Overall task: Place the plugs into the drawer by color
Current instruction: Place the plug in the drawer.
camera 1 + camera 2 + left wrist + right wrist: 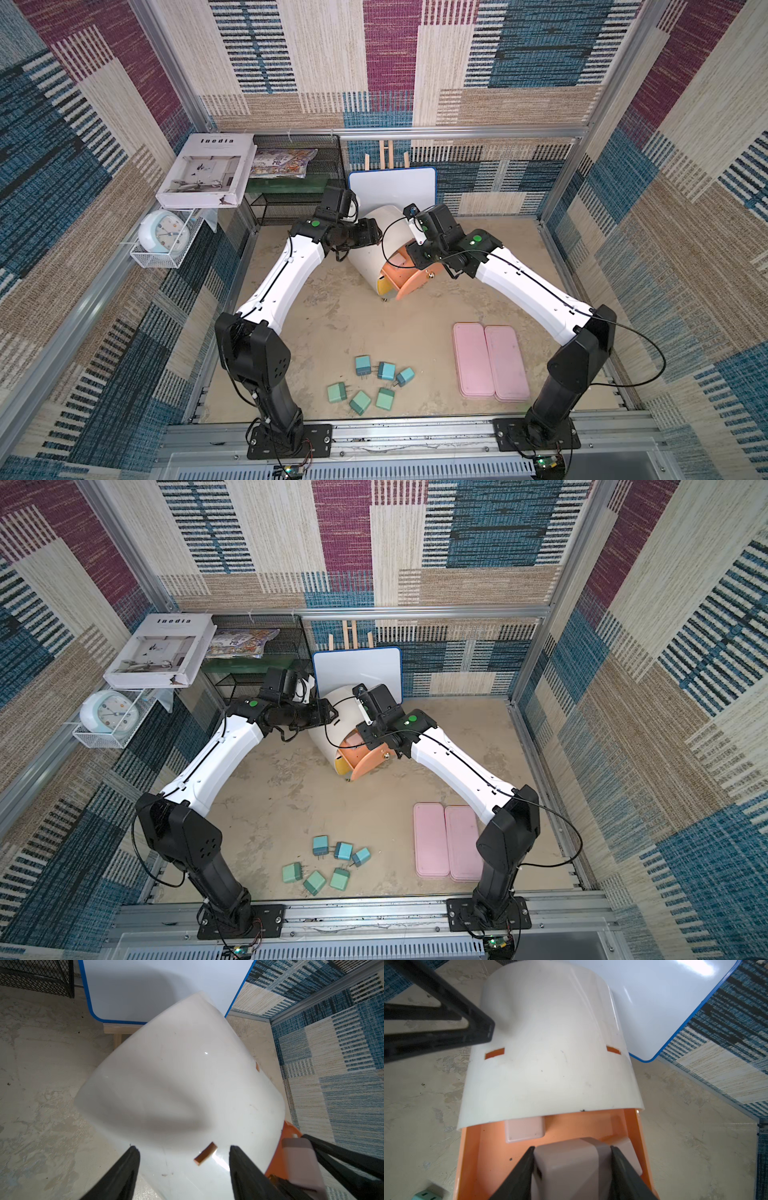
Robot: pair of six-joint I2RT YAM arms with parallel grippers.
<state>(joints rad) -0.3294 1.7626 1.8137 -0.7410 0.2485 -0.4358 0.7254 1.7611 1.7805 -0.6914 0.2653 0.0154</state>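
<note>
While my right hand [572, 1148] hangs over the pulled-out top drawer [481, 1147], its fingers are closed partway on a pink plug [566, 1165], pinching it by two opposite sides above the drawer's orange floor. Two more pink plugs already lie in that drawer: one [525, 1130] far back, half under the lip of the white cabinet [365, 257], the other [630, 1148] just beside the plug I hold, against the drawer's side wall. The yellow drawer [380, 286] below it looks pushed in. My left hand [182, 1147] is spread wide with nothing between its fingers; its tips sit on or just over the cabinet's rounded top, and I cannot tell whether they press on it. The cabinet stands at the back of the table [332, 316], close in front of the whiteboard [392, 187], with the wire shelf [291, 199] off to its left. The open drawer's front juts toward my right arm. Between the cabinet and the front edge lies a broad bare stretch of table. Near that front edge three blue plugs [386, 370] and three green plugs [360, 402] lie loose in a tight cluster. To their right two pink trays [490, 361] lie side by side, touching, partly under my right arm.
</note>
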